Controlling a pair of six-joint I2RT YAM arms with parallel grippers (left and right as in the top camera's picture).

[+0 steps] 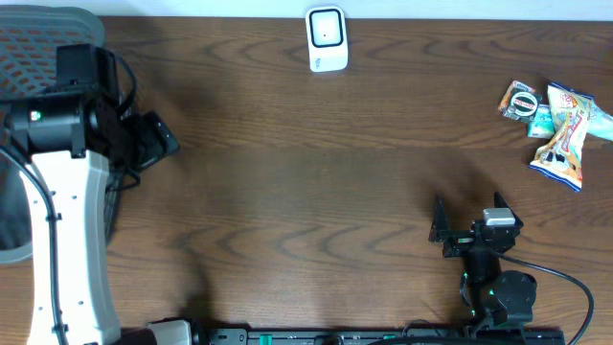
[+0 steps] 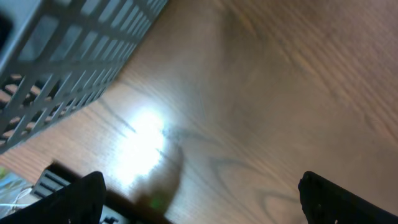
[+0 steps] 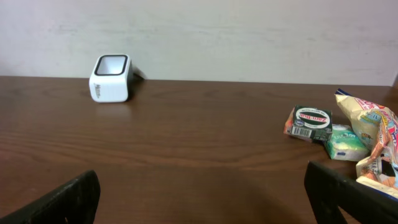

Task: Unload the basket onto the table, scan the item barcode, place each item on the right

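A white barcode scanner [image 1: 326, 39] with a dark window stands at the far edge of the wooden table, also seen in the right wrist view [image 3: 112, 78]. The items lie at the far right: a small orange-and-black packet [image 1: 522, 100] [image 3: 309, 122], a green packet [image 1: 543, 121] [image 3: 345, 144] and a crinkled snack bag [image 1: 571, 135] [image 3: 372, 140]. My right gripper [image 1: 440, 230] [image 3: 202, 200] hovers open near the front edge, well short of the items, with nothing between its fingers. My left gripper [image 1: 165, 141] [image 2: 202, 205] is open and empty over bare wood at the left.
A grey mesh basket [image 1: 43, 38] [image 2: 68, 59] sits at the table's left end, close beside the left arm. A black rail [image 1: 364, 336] runs along the front edge, with a cable looping from the right arm's base.
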